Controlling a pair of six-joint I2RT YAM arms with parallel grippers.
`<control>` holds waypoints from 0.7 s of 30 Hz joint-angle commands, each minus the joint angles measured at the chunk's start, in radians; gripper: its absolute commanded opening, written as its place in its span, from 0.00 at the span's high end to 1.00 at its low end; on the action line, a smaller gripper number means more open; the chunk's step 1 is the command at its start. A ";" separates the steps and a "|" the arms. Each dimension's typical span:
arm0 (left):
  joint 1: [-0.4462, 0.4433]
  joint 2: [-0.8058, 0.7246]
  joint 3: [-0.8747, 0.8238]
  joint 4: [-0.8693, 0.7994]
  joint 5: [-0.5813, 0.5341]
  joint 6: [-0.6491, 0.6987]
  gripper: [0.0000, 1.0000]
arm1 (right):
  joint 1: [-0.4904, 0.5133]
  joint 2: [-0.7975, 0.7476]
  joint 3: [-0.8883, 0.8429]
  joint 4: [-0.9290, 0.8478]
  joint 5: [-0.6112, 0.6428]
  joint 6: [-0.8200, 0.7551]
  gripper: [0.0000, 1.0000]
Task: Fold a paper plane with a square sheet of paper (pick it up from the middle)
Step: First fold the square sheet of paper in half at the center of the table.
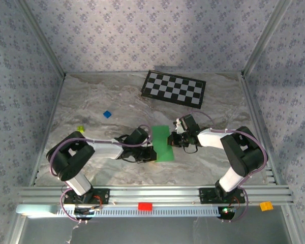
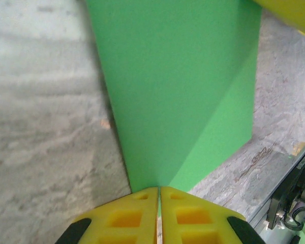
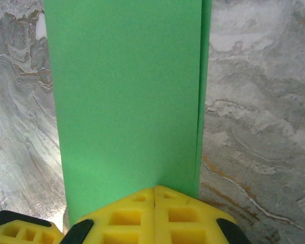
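left claw point(image 2: 158, 203): closed, yellow fingertips pressed together on the edge of the green paper sheet point(image 2: 178, 91), which runs out ahead of it.
right claw point(image 3: 154, 201): closed the same way, pressing down on the sheet near the opposite edge.
sheet position: lying flat between the two claws, each at one long side. There is a shadow beside it, but it lies on the surface point(image 1: 117, 170).
sheet layers: ahead of the right claw two layers show, the lower one peeking out along the upper one's right side, so it is doubled over. Ahead of the left claw a slanted line parts a lighter area from a darker one; I cannot tell whether it is a crease or a bend.
handling: likely very light, thin and limp. It sags where unsupported, the layers can slide on each other, it takes any dent as a lasting crease, and it tears if the claws pull apart.
where to hold: at an edge, across both layers, near that edge's middle.
beyond the left claw: yellow-green block point(image 1: 81, 129), then blue block point(image 1: 107, 114), both apart from the sheet.
farthest: checkerboard point(image 1: 174, 88), well beyond both claws.
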 commanded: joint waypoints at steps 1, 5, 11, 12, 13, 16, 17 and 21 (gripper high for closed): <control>-0.013 -0.052 0.009 -0.086 -0.014 0.048 0.89 | 0.000 0.062 -0.067 -0.236 0.139 -0.003 1.00; -0.024 -0.088 0.051 -0.136 -0.033 0.075 0.89 | 0.005 0.051 -0.052 -0.235 0.120 -0.006 1.00; -0.013 -0.191 0.060 -0.194 -0.158 0.063 0.91 | 0.012 -0.033 -0.033 -0.182 0.051 0.027 1.00; -0.003 -0.207 0.059 -0.196 -0.165 0.060 0.92 | 0.012 -0.059 -0.025 -0.176 0.039 0.036 1.00; 0.010 -0.219 0.059 -0.194 -0.170 0.056 0.92 | 0.012 -0.089 -0.014 -0.176 0.038 0.043 0.97; 0.069 -0.223 0.065 -0.158 -0.135 0.055 0.91 | 0.012 -0.188 0.009 -0.214 0.070 0.059 0.88; 0.093 -0.212 0.076 -0.139 -0.107 0.055 0.91 | 0.014 -0.225 0.009 -0.234 0.086 0.061 0.84; 0.141 -0.129 0.168 -0.118 -0.034 0.081 0.91 | 0.011 -0.369 -0.041 -0.302 0.150 0.127 0.74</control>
